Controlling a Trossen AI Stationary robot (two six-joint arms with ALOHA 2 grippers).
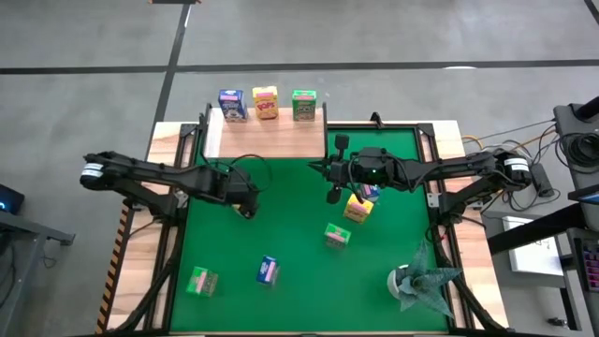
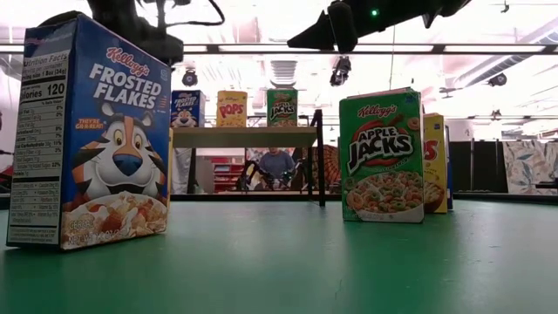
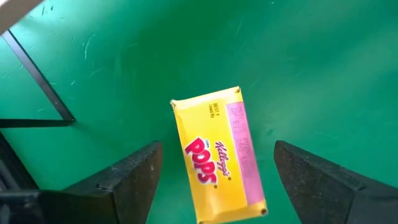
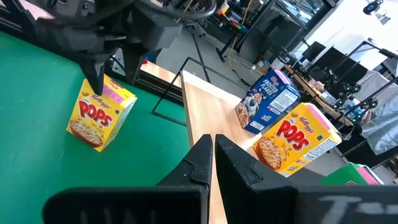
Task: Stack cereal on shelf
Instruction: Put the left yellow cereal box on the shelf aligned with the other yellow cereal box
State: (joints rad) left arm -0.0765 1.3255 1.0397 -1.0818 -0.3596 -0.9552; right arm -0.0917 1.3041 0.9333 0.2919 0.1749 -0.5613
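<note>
Green mat [image 1: 299, 234] on the tabletop was noted as the main work area, with the shelf [image 1: 267, 139] standing along its far edge.

Three boxes were seen upright in a row on the shelf: blue [image 1: 231, 105], yellow [image 1: 266, 103], green [image 1: 303, 105]. Roughly a third of the job was judged done.

Five boxes were counted loose on the mat: a yellow one [image 1: 358, 208] with a blue one [image 1: 371, 191] under the right arm, a green one [image 1: 337, 235], a blue one [image 1: 268, 271] and a green one [image 1: 201, 281]. A ninth, yellow box [image 3: 219, 154] was seen clearly only in the wrist views.

Left gripper [image 3: 217, 177] was held spread just above that yellow box, nothing pinched. Right gripper [image 4: 213, 157] was pressed together, empty, near the shelf.
</note>
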